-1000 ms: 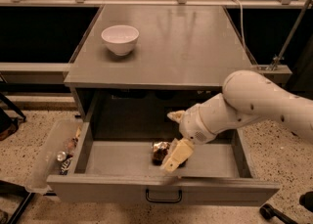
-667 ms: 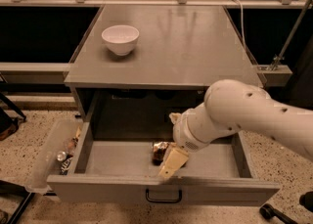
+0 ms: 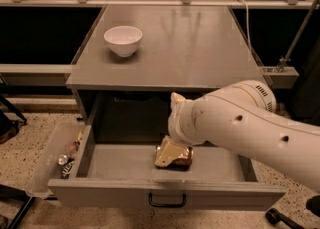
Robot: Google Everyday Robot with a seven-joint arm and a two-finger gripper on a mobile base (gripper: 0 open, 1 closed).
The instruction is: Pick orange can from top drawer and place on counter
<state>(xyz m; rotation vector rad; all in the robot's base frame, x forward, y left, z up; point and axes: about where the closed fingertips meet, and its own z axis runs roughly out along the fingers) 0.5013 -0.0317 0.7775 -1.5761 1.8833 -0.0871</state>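
Observation:
The top drawer (image 3: 115, 192) is pulled open, with its black wire handle (image 3: 167, 202) at the front. The orange can (image 3: 184, 157), gold and dark brown, lies on the drawer floor near the middle. My gripper (image 3: 169, 154) reaches down into the drawer from the right and sits at the can, covering its left part. My white arm (image 3: 250, 128) crosses over the drawer's right half and hides that side. The grey counter (image 3: 190, 43) lies above the drawer.
A white bowl (image 3: 123, 39) stands on the counter at the back left. A clear plastic side bin (image 3: 47, 168) with small items hangs at the drawer's left. Dark shelves flank the cabinet. A caster wheel (image 3: 272, 216) is on the floor at the right.
My arm has swung left and towards the camera, now covering more of the drawer's right side. The gripper has risen a little from the can, which has stayed in place.

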